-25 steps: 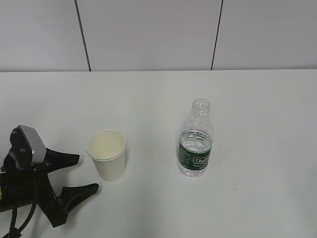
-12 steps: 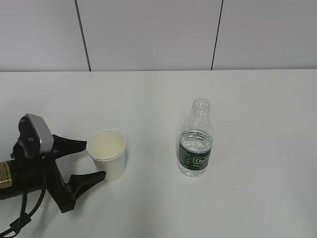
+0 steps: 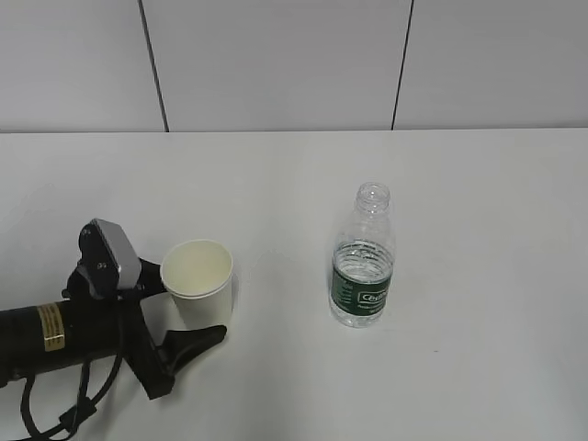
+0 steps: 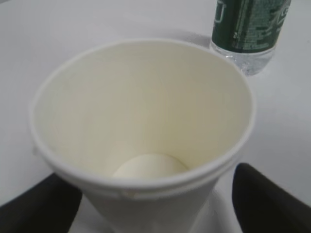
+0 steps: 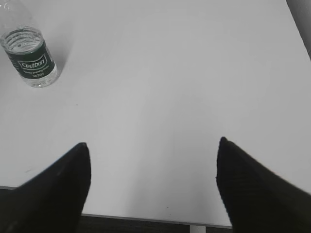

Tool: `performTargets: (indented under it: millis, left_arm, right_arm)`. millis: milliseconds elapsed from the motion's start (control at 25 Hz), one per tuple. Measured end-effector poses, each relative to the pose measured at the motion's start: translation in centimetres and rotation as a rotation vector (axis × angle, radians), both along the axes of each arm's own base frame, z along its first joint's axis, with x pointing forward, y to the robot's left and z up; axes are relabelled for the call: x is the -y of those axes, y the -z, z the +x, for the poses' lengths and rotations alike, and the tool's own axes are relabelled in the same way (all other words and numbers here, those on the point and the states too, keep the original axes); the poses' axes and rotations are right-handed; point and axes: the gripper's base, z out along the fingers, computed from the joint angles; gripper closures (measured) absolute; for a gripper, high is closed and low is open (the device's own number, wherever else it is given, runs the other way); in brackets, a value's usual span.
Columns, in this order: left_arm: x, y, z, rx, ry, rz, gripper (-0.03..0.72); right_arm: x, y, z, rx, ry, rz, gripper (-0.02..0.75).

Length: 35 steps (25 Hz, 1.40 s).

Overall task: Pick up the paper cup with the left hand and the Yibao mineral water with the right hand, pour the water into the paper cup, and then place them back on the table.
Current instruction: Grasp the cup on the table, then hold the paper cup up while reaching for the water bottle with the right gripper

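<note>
The white paper cup stands upright on the white table; it fills the left wrist view, empty inside. My left gripper is open with one finger on each side of the cup's lower wall; the right finger stands a little apart from the cup. The Yibao bottle stands upright, uncapped, to the cup's right, also in the left wrist view and the right wrist view. My right gripper is open and empty, over the table's near edge, far from the bottle.
A grey panelled wall runs behind the table. The table's front edge shows at the bottom of the right wrist view. The right arm is out of the exterior view.
My left gripper has moved right and forward until its open fingers stand either side of the cup. The cup and the bottle have not moved.
</note>
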Motion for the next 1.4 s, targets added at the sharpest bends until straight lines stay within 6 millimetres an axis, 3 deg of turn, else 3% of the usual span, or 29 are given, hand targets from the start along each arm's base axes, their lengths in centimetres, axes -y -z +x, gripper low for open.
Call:
performTargets:
  millis: [1160,1400]
  left_arm:
    - [0.7,0.1,0.3,-0.027,-0.078,-0.024,0.099]
    - [0.7,0.1,0.4,-0.027,-0.094,-0.025,0.174]
  right_arm:
    - [0.0,0.0,0.0,0.0,0.0,0.0,0.146]
    - [0.0,0.0,0.0,0.0,0.0,0.0,0.146]
